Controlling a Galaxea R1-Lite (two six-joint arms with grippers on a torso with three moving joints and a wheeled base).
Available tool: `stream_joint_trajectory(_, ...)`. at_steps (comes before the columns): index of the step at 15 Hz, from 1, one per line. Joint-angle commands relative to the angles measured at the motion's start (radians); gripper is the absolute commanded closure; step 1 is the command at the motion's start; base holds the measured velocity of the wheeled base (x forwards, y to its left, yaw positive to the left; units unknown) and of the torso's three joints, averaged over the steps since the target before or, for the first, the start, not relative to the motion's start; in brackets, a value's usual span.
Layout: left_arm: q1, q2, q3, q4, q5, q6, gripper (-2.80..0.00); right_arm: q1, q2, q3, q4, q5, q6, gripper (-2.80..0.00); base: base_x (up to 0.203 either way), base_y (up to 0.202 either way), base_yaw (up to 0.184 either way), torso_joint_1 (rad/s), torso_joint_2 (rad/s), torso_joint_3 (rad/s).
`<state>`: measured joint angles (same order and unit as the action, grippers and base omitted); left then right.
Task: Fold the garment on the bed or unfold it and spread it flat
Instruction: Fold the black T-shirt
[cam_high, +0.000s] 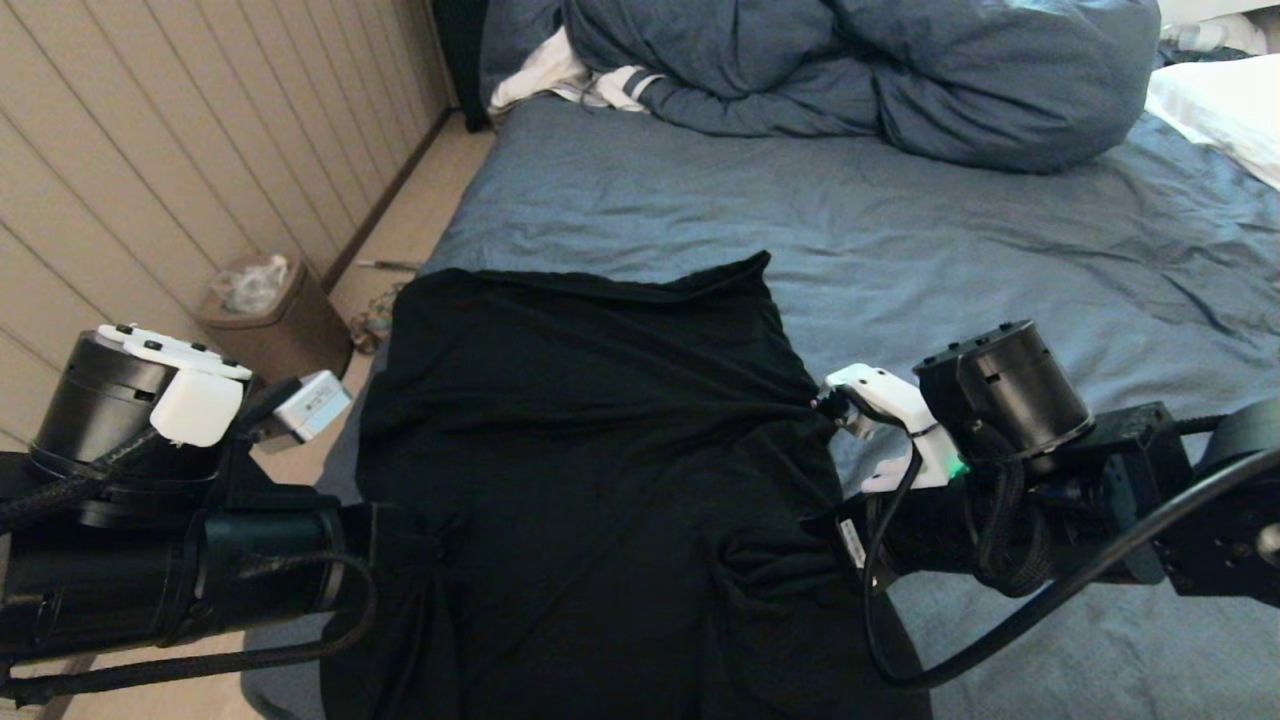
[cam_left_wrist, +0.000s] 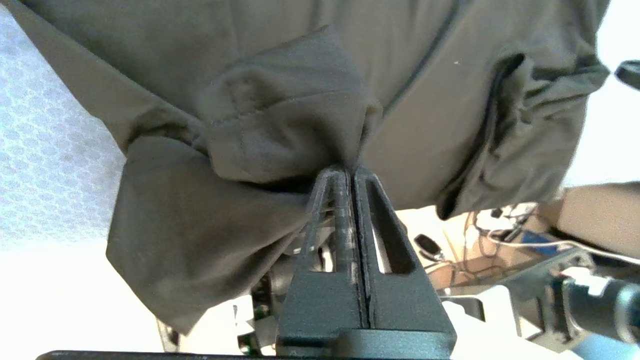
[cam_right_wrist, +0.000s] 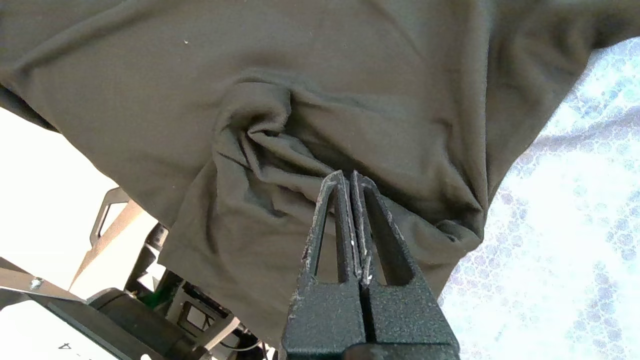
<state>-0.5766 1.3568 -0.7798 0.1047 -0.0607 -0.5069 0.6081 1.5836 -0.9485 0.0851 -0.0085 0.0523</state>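
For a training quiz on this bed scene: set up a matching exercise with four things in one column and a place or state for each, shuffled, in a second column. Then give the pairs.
Things:
1. garment
2. duvet
3. bin
4. right gripper

Places or states:
A. bunched at the far end of the bed
B. on the floor beside the bed, on the robot's left
C. shut on a bunched fold of black fabric
D. black, spread at the near edge of the bed, pinched at both sides

Pairs: 1-D, 2-A, 3-B, 4-C
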Motion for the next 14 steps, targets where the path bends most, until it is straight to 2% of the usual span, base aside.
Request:
stream_joint_trajectory(1,-0.003,0.014,0.001,0.000,0.029,0.004,-2.80,-0.002,-0.005,0.002,0.001,-0.001,0.000,0.00,0.000,0.000,0.000,0.000,0.00,0.000)
stream_joint_trajectory(7,-0.023,-0.049,-0.001,0.009,0.042,-0.008,-2.80,-0.002,-0.005,0.001,0.001,-0.001,0.000,0.00,0.000,0.000,0.000,0.000,0.00,0.000)
stream_joint_trajectory(9,-0.011,-0.148,0.047,0.029,0.046,-0.009,-2.80,-0.002,-0.005,0.001,0.001,-0.001,0.000,0.00,0.000,0.000,0.000,0.000,0.00,0.000)
stream_joint_trajectory(11,0.015,-0.243,0.154,0.057,0.048,-0.009,-2.80,-0.002,-0.002,-0.003,0.001,0.001,0.000,0.00,0.000,0.000,0.000,0.000,0.00,0.000)
stream_joint_trajectory(12,0.026,-0.269,0.214,0.061,0.053,-0.008,0.00,-0.001,0.003,-0.009,0.001,-0.001,0.000,0.00,0.000,0.000,0.000,0.000,0.00,0.000)
stream_joint_trajectory(14,0.045,-0.280,0.301,0.053,0.096,-0.001,0.00,-0.001,0.006,-0.027,0.004,-0.001,0.001,0.00,0.000,0.000,0.000,0.000,0.00,0.000)
